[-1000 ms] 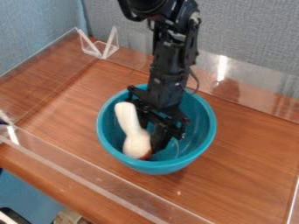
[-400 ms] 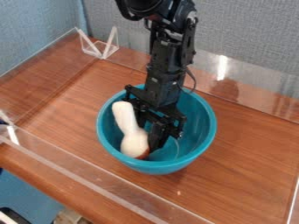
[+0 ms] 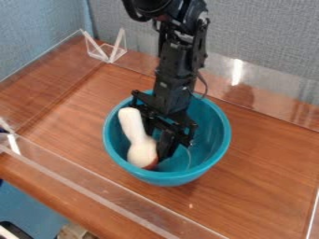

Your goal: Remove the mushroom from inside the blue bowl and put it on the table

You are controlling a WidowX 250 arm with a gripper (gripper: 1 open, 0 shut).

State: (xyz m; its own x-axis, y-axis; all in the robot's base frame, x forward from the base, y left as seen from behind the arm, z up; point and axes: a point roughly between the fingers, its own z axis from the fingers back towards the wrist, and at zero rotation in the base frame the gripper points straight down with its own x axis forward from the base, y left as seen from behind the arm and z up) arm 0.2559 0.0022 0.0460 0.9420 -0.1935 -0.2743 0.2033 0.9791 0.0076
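Note:
The blue bowl (image 3: 219, 138) stands on the table (image 3: 69, 93), a little right of the middle. Inside it the mushroom (image 3: 134, 133) lies tilted, its thick cream stem pointing up and to the left and its reddish cap low near the bowl's floor. My black gripper (image 3: 165, 147) reaches straight down into the bowl. Its fingers are shut at the mushroom's cap end, just right of the stem. The fingertips are partly hidden behind the mushroom and the bowl's near wall.
Clear acrylic panels edge the table, one along the front (image 3: 88, 182) and one at the back right (image 3: 268, 84). A small white wire stand (image 3: 106, 45) sits at the back left corner. Bare wood lies left of the bowl.
The arm has shifted slightly to the left and up inside the bowl, and the mushroom has shifted a little with it. The fingers stay shut.

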